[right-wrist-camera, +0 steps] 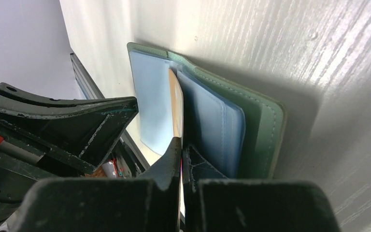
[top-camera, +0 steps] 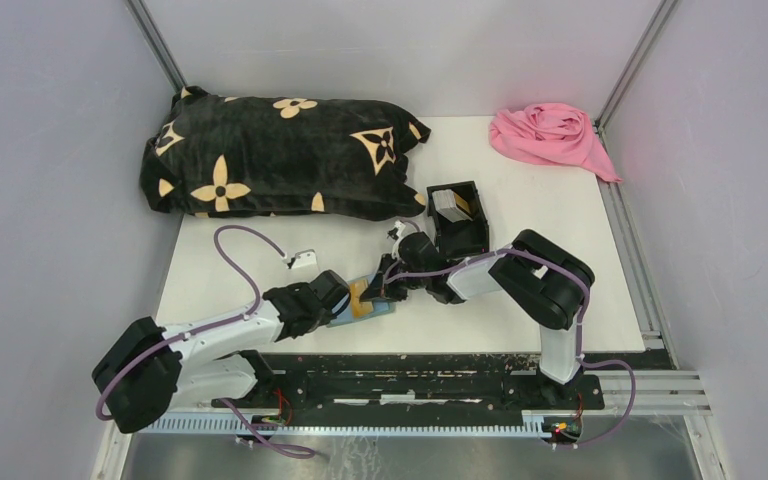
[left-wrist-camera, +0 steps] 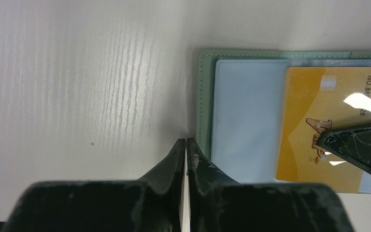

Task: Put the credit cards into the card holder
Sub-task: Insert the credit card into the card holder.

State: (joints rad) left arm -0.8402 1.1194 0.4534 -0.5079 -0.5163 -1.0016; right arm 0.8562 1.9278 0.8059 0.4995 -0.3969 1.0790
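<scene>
The sage-green card holder lies open on the table near the front edge, its pale blue sleeves facing up. A yellow credit card lies over the sleeves. My right gripper is shut on that card, which shows edge-on between two blue sleeves. My left gripper is shut, its tips down just left of the holder's green edge, with nothing seen between them. From above, the left gripper and the right gripper are at either side of the holder. More credit cards stand in a black box.
The black open-topped box stands just behind the right gripper. A black flowered blanket fills the back left and a pink cloth lies at the back right.
</scene>
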